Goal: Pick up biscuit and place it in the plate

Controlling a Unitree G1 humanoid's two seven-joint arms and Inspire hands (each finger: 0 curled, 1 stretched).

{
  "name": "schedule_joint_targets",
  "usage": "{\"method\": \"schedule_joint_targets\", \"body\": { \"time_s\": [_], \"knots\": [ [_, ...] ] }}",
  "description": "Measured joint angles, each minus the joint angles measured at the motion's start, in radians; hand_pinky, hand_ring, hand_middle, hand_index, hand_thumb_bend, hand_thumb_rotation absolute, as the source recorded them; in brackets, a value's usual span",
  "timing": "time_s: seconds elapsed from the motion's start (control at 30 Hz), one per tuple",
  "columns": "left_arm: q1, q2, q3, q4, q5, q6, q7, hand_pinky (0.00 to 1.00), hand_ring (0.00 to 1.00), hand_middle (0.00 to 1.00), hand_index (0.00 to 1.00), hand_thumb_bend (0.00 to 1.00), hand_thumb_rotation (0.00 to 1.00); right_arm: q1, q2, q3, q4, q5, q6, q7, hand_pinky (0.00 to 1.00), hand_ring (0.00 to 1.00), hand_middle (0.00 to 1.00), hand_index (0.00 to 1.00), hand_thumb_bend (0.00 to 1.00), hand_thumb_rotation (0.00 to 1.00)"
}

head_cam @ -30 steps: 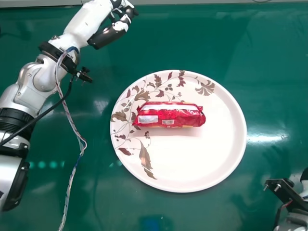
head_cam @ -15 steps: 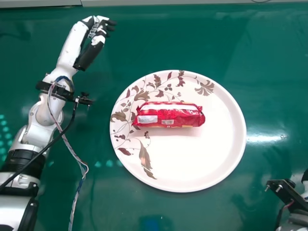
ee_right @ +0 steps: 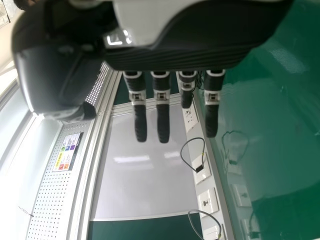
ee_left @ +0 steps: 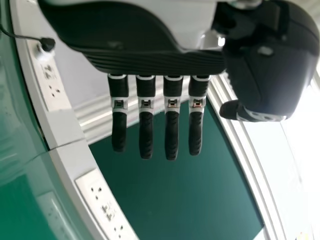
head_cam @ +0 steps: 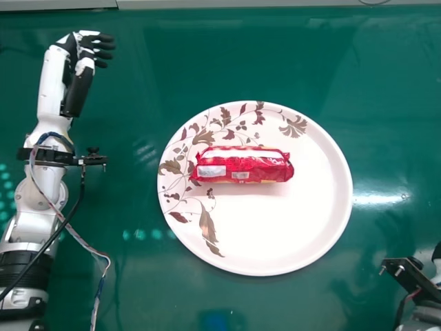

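One biscuit pack (bright red) on one plate.

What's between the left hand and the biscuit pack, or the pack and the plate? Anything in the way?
Nothing visible blocks either. In the head view, green tabletop and the plate rim lie between the left hand and the red biscuit pack. The pack already lies on the plate.

We hold our left arm outstretched, left hand open; our right hand is open too, fingers extended.
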Motion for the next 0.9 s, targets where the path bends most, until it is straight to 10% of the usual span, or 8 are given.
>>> {"method": "schedule_joint_targets", "body": {
  "time_s": [0.9],
  "knots": [
    [0.096,-0.052,0.058,-0.163,-0.129,0.144,-0.076,0.53,0.59,0.62,0.63,0.26,0.20,-0.054,-0.015,-0.001,0.024,-0.028,0.017,-0.006,0.67,0.74,0.73,0.65,0.62,0.20]
  ]
}}
